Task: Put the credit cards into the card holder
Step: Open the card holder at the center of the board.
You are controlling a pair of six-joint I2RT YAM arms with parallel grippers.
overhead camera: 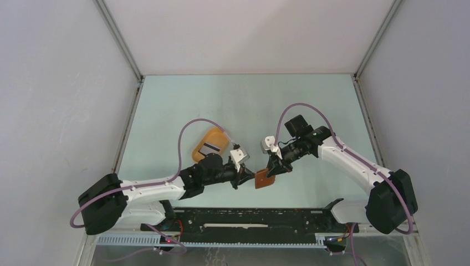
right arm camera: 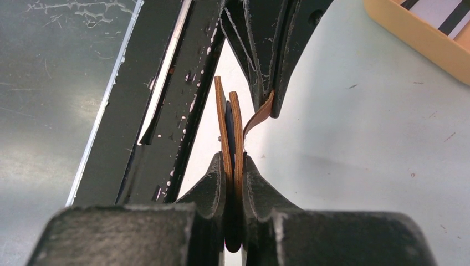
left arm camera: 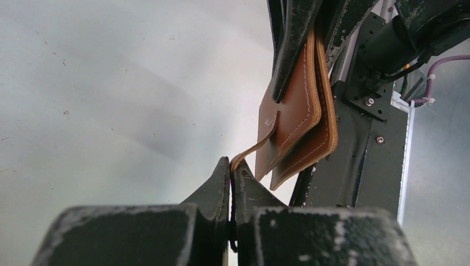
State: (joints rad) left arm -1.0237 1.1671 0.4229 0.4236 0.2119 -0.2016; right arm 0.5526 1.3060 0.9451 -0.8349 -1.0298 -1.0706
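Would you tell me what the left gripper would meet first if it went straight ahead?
Probably the card holder, right ahead: the left gripper pinches its strap, and the right gripper holds it. Depth is uncertain.

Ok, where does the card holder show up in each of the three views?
Top external: the card holder is a small brown patch, low centre.
Left wrist: right of centre, hanging folded, its strap pinched in the left claw.
Right wrist: centre, seen edge-on, clamped in the right claw.
Shared landmark: the left claw, shut on the strap, sits right beside the holder in every view.
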